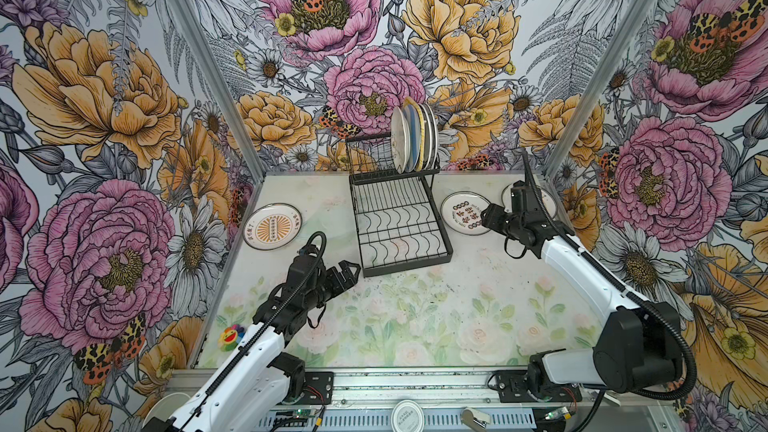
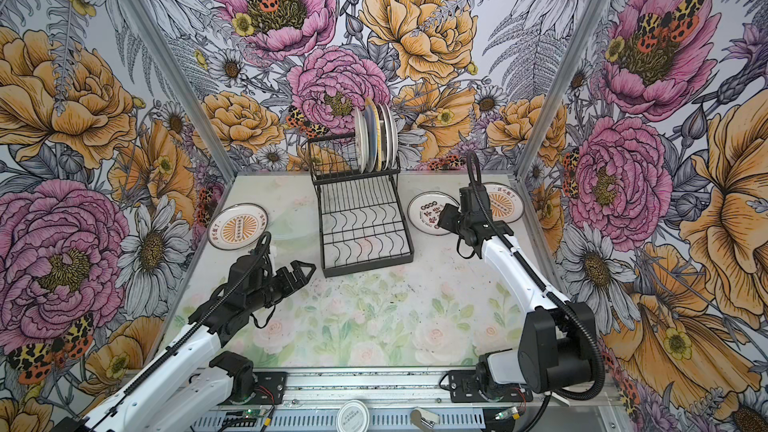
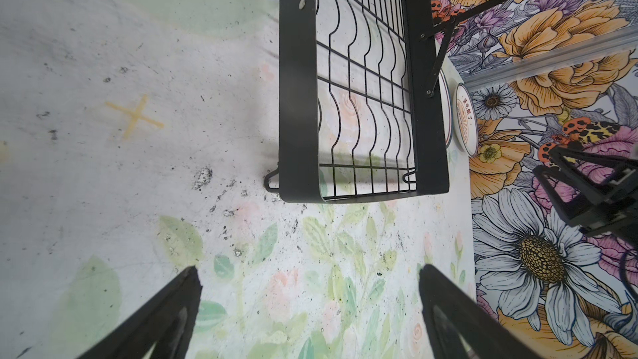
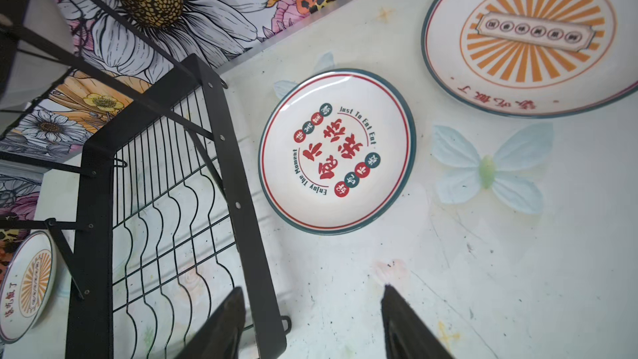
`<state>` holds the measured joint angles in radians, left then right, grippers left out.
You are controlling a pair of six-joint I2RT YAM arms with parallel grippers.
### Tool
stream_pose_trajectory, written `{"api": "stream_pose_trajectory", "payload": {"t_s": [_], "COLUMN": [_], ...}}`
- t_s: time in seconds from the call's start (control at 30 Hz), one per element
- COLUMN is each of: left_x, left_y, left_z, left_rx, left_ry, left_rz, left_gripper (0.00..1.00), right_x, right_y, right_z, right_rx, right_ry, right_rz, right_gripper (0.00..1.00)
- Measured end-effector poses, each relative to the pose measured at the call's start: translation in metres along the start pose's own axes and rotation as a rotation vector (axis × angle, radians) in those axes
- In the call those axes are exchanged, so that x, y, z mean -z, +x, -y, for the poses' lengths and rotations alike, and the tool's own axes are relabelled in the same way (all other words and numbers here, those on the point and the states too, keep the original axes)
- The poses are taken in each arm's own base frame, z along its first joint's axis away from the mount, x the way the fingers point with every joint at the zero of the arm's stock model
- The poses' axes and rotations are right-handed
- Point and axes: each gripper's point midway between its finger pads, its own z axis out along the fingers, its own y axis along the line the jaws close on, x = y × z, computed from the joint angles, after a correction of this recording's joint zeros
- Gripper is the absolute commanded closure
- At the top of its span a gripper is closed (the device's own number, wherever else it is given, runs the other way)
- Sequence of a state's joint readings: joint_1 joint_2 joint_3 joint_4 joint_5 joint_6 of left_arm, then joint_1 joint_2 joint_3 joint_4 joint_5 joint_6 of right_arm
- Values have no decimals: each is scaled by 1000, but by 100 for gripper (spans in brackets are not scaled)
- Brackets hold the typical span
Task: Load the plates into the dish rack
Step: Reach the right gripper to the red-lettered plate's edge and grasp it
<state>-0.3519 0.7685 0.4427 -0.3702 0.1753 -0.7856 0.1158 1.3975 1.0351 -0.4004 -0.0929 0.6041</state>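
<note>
In both top views several plates (image 1: 413, 139) stand in the upper tier of the dish rack (image 1: 407, 266); three more lie flat on the table (image 1: 415, 317). In the left wrist view, the left gripper (image 3: 307, 305) is wide apart and empty. In the right wrist view, the right gripper (image 4: 312, 322) is apart and empty, near the red-character plate (image 4: 336, 151).

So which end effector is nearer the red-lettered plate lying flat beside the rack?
Right. The right end effector hovers beside the red-lettered plate; the left end effector sits across the dish rack, off its other front corner.

Round white lid (image 1: 406, 416); small flower toy (image 1: 232, 336) (multicoloured).
</note>
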Motion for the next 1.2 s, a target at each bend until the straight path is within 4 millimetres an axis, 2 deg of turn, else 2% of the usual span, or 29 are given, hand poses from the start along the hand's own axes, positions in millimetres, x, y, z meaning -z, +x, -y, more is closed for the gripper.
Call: {"api": "stream_pose_trajectory", "payload": {"t_s": [0.33,0.57,0.9,1.2], "left_x": [-3,-4,-4,-4], "left_y": [7,7,7,7], "left_z": [-8,-9,-9,-9], "left_rx": [7,8,8,15], "left_ry": [-15,-15,-15,-16], "left_rz": [-14,-14,-14,-15], "left_gripper": [1,1,1,1], "right_x": [-53,-86,-106,-117], "right_y": [16,25,20,24], "right_z": [47,57,64,70], "right_rx": [-268,-381,-482,-539], "right_ry": [-104,-161,-198,-204], "right_rz": [-64,-83,-51,-57], "right_gripper": [37,39,43,47]}}
